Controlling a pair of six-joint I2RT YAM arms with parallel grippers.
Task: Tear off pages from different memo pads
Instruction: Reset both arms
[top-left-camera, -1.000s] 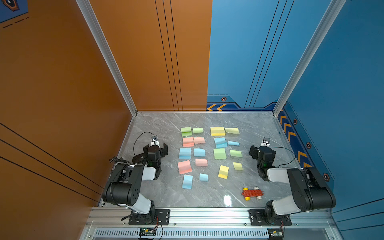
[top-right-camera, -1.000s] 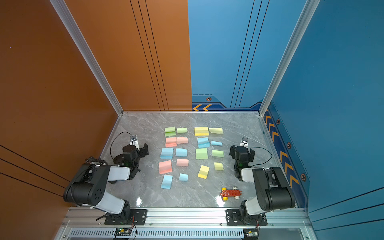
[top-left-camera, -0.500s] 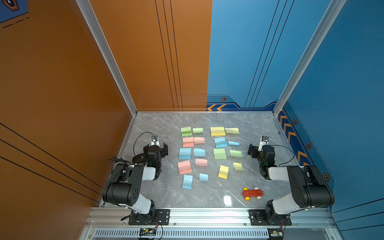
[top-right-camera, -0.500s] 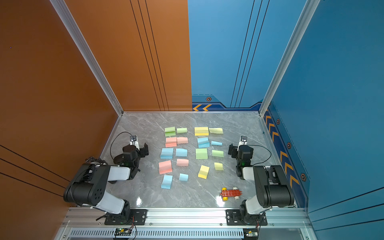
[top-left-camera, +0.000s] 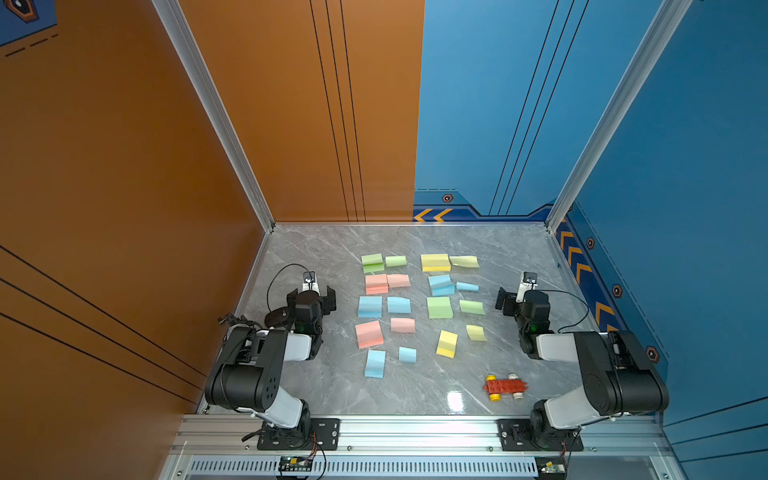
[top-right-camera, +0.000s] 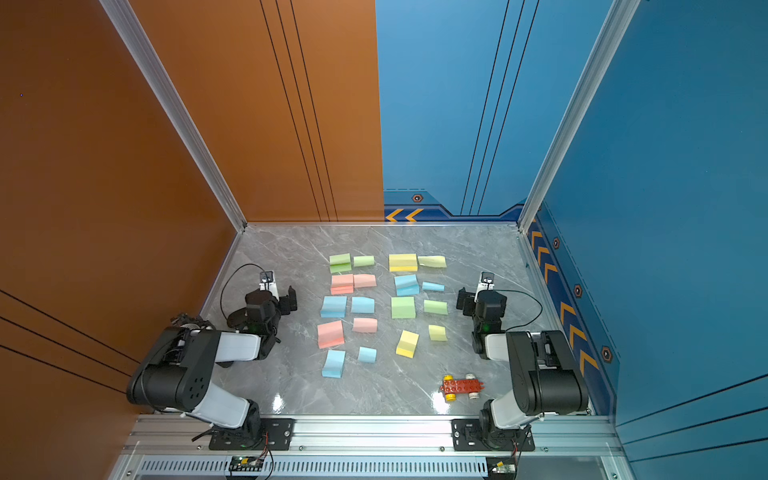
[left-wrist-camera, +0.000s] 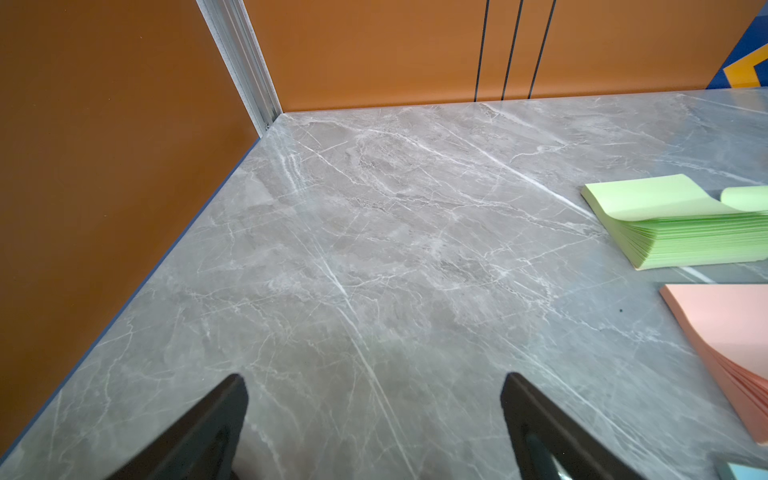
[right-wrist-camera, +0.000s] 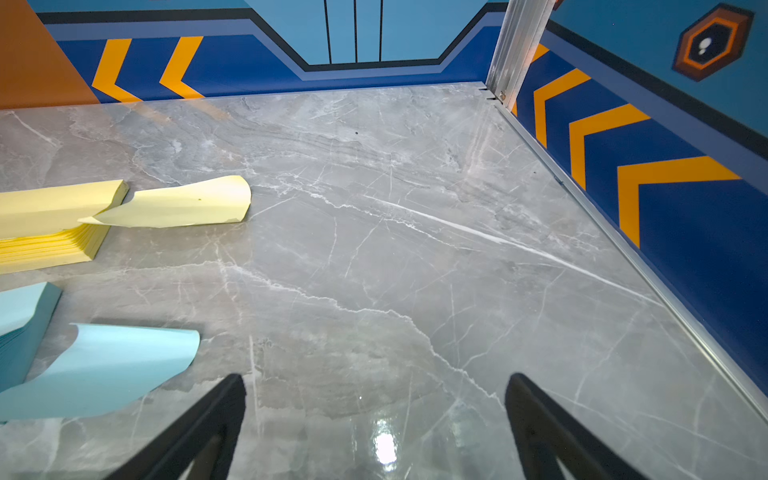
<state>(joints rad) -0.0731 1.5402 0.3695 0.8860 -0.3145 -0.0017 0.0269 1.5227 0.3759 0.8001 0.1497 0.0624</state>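
Closest to me, beyond the silver aluminium rail (top-left-camera: 415, 430), a red toy brick car with yellow and white wheels (top-left-camera: 505, 384) sits on the grey marble-patterned tabletop (top-left-camera: 415, 395), over on the right side. A little further in, the left gripper (left-wrist-camera: 374, 382) hangs low with its black jaws spread wide over bare stone, holding nothing. Opposite it, the right gripper (right-wrist-camera: 374, 382) gapes just as wide and is just as empty. Between the two lie the small, thick, square pastel memo pads (top-left-camera: 369, 333) in two columns. They run from a blue one (top-left-camera: 375, 363) nearest me to a green (top-left-camera: 372, 262) and a yellow one (top-left-camera: 435, 262) at the back. The thin, curled single pages (top-left-camera: 402, 325) lie flat on the table, one beside or touching each pad. Neither gripper touches any paper. Behind it all rise an orange wall (top-left-camera: 311, 124) and a blue wall (top-left-camera: 478, 104).
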